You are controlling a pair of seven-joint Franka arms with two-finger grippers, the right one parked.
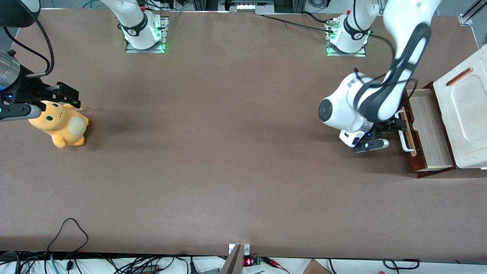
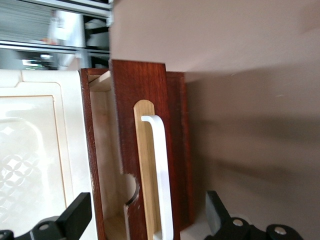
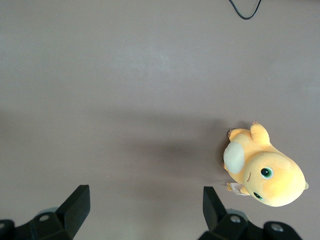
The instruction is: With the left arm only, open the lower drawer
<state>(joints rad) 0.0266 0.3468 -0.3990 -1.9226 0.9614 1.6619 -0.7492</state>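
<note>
Gripper (image 2: 145,220) near lower drawer (image 2: 145,150) handle.

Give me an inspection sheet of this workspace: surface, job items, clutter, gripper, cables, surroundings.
Surface: brown matte table, no spills seen.
Job's things: dark reddish-brown wooden lower drawer stands pulled out, pale wood inside showing; its white bar handle is on a pale strip; white cabinet top above.
Clutter: orange plush toy toward the parked arm's end.
Grippers: black two-finger gripper of the white left arm near the handle, fingers open, clear of it.
Cables: black cables along the arm; loose black cable near the front camera.
Surroundings: wiring past the table edge.
</note>
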